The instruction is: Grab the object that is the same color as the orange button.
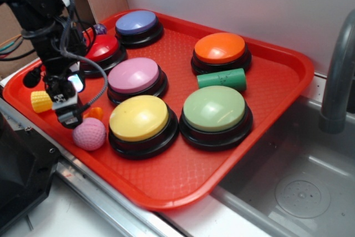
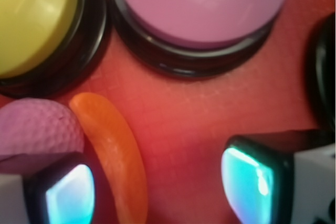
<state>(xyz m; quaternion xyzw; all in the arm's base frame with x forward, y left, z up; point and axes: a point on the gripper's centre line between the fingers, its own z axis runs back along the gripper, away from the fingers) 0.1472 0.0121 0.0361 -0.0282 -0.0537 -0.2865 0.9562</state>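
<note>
Orange toy piece [image 2: 113, 156] on the red tray [image 1: 166, 181], just behind the pink ball, left of the yellow-topped button [image 2: 31, 19]. Gripper [image 2: 157, 184] spread wide, straddling the piece, touching nothing. Orange button [image 1: 220, 48] well apart, far right.

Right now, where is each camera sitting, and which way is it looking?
Exterior: sits off the tray's corner, above, looking down across the buttons; shows the black arm and gripper.
Wrist: rides on the gripper, looking straight down at the tray floor; shows the two fingertips, spread open, orange toy between them.
Shared: the orange toy, pink ball, yellow button and pink button.
</note>
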